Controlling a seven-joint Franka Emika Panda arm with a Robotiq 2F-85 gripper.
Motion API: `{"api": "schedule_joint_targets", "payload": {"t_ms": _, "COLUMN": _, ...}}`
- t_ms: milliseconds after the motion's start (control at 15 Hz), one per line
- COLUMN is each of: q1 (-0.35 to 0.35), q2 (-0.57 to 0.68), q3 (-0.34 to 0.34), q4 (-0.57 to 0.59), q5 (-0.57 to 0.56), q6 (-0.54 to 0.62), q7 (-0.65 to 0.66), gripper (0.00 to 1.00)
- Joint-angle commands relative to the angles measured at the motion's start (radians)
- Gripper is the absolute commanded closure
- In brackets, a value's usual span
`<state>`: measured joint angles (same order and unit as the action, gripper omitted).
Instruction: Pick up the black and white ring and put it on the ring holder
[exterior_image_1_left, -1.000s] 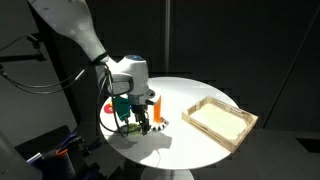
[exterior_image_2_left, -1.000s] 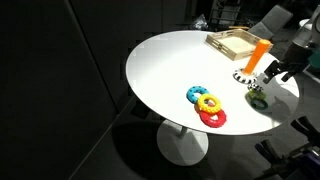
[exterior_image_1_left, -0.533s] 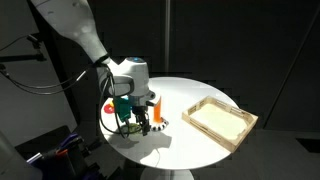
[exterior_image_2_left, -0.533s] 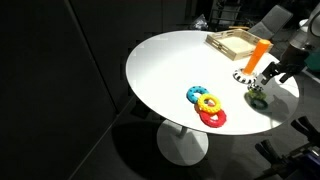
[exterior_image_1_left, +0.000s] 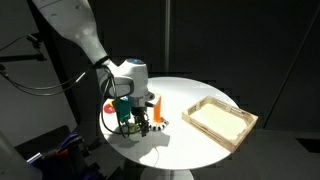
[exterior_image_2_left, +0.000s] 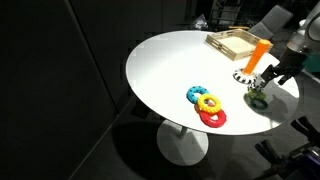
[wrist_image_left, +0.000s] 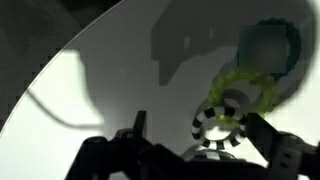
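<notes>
Fingers (wrist_image_left: 270, 140) spread wide in my wrist view, with nothing pinched between them. I see the black and white ring (wrist_image_left: 218, 125) lying flat on the surface (wrist_image_left: 110, 70), framed in the gap between the two. I cannot tell from here whether either one touches it. A green ring (wrist_image_left: 245, 92) lies just beyond it, close against its rim.

In an exterior view the ring holder (exterior_image_2_left: 258, 55) stands upright near the surface's edge on the arm's side. The striped ring (exterior_image_2_left: 243, 76) sits at its foot and is not threaded on it. The open fingers (exterior_image_2_left: 270, 82) hang low just beside both. The wooden tray (exterior_image_2_left: 235, 42) rests at the far edge behind the holder. A stack of coloured rings (exterior_image_2_left: 207, 106) lies nearer the middle, toward the camera-side edge.
</notes>
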<state>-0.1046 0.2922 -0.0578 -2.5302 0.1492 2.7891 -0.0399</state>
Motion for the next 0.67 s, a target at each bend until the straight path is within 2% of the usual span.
{"api": "schedule_joint_targets", "payload": {"t_ms": 0, "q1": 0.029, "q2": 0.023, "q3": -0.020, "q4": 0.027, "q5": -0.054, "q6": 0.004, "q7": 0.053, "gripper": 0.00}}
{"api": "schedule_joint_targets", "payload": {"t_ms": 333, "q1": 0.062, "q2": 0.052, "q3": -0.034, "q4": 0.054, "q5": -0.104, "q6": 0.012, "q7": 0.095, "gripper": 0.00}}
{"api": "schedule_joint_targets", "payload": {"t_ms": 600, "q1": 0.064, "q2": 0.075, "q3": -0.022, "q4": 0.066, "q5": -0.097, "q6": 0.029, "q7": 0.093, "gripper": 0.00}}
